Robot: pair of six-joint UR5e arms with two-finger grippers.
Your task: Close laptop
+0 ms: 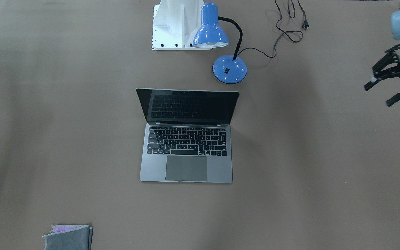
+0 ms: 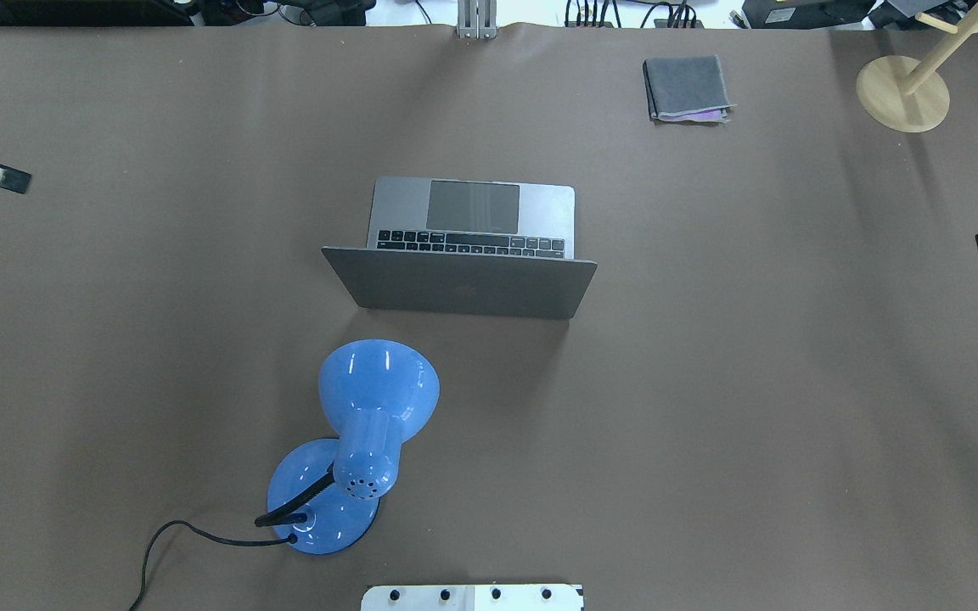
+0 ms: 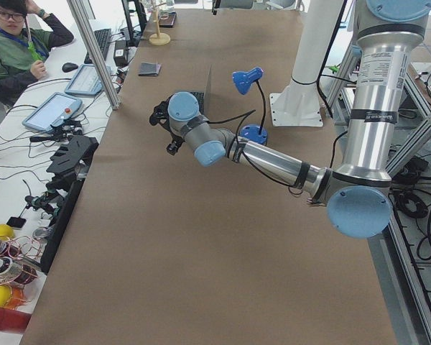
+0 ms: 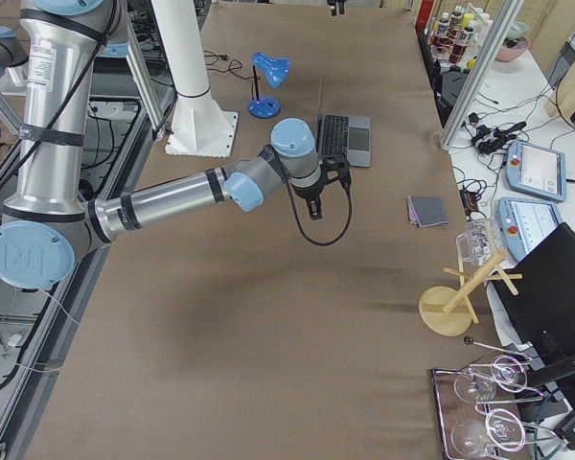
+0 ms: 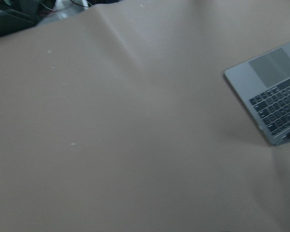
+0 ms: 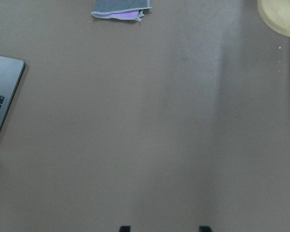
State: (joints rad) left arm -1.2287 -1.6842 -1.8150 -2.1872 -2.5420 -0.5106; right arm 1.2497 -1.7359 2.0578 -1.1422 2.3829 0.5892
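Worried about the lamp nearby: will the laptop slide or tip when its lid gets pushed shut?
Probably stiff: the laptop looks like slim metal. Its flat base lies flush on the table, so tipping seems unlikely; sliding is possible. The lid would fold away from the lamp.

the laptop [image 2: 463, 284] sits in the middle of the table [image 2: 752, 382], its lid turned toward the robot. the lamp [image 2: 374, 399] stands behind that lid, toward the robot's left. the folded cloth [image 2: 686, 87] lies beyond the laptop to the right, and the stand [image 2: 903, 93] farther right.
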